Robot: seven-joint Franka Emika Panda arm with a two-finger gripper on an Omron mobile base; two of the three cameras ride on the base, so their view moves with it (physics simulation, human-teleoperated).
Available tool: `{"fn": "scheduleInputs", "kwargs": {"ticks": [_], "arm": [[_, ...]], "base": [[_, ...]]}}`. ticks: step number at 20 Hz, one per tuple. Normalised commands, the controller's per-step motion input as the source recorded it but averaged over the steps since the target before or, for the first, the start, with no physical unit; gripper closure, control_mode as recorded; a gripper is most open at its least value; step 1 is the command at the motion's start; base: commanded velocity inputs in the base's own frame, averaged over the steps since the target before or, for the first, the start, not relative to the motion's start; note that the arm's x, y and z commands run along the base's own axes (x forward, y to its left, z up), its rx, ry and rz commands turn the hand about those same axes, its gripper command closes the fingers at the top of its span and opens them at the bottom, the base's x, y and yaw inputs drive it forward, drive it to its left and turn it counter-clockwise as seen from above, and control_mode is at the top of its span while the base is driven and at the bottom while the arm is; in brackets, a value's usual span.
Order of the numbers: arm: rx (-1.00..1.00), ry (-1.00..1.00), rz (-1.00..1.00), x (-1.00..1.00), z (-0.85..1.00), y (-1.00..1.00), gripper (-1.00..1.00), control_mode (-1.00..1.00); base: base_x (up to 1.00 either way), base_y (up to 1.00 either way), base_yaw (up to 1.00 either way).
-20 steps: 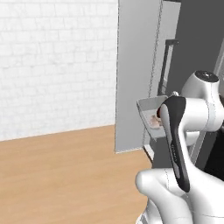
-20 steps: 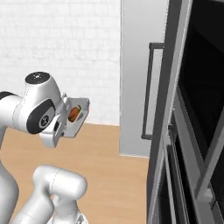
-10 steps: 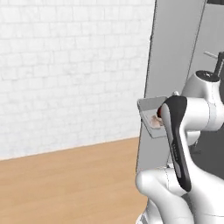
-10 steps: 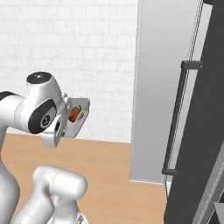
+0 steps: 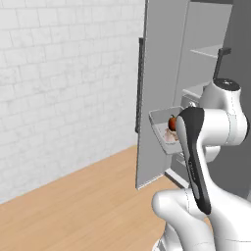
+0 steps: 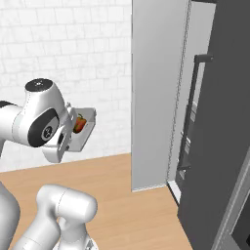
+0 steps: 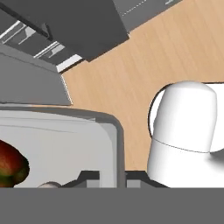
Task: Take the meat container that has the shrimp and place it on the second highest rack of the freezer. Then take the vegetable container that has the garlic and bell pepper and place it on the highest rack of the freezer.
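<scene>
Jaws are clamped on the near rim of the vegetable container [image 7: 114,144]; in the hand view one dark tip sits each side of the wall, so the grip is a rim pinch, not a hold under the base. Gripper [image 7: 113,177] carries the tray roughly level at chest height, prob. to keep loose contents from rolling out. Bell pepper [image 5: 172,122] rests inside, with a pale item beside it, likely the garlic [image 5: 170,136], though it is too small to confirm. Tray hangs in open air just in front of the freezer [image 5: 162,88], whose door [image 6: 156,93] stands swung out towards the robot; container is not yet inside the cabinet. Highest rack [image 5: 211,50] shows above tray level in the left base view, so a lift plus forward reach appears req'd. Rim-only pinch leaves the tray cantilevered; judged risk: sag or tilt if moved abruptly. Arm is folded close to the body, presumably for clearance past the door edge.
</scene>
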Motion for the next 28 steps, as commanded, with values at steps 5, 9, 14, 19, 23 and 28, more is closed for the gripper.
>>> {"fn": "scheduleInputs", "kwargs": {"ticks": [5,9,14,19,23,28], "arm": [[0.00,0.00,0.00,0.00,0.00,0.00,1.00,1.00],[0.00,0.00,0.00,0.00,0.00,0.00,1.00,1.00],[0.00,0.00,0.00,0.00,0.00,0.00,1.00,1.00],[0.00,0.00,0.00,0.00,0.00,0.00,1.00,1.00],[0.00,0.00,0.00,0.00,0.00,0.00,1.00,1.00],[0.00,0.00,0.00,0.00,0.00,0.00,1.00,1.00]], "base": [[0.04,0.52,-0.82],[0.05,0.65,-0.77],[0.11,0.63,-0.73],[0.38,0.44,-0.51],[0.30,0.62,-0.12],[0.45,0.80,-0.02]]}}
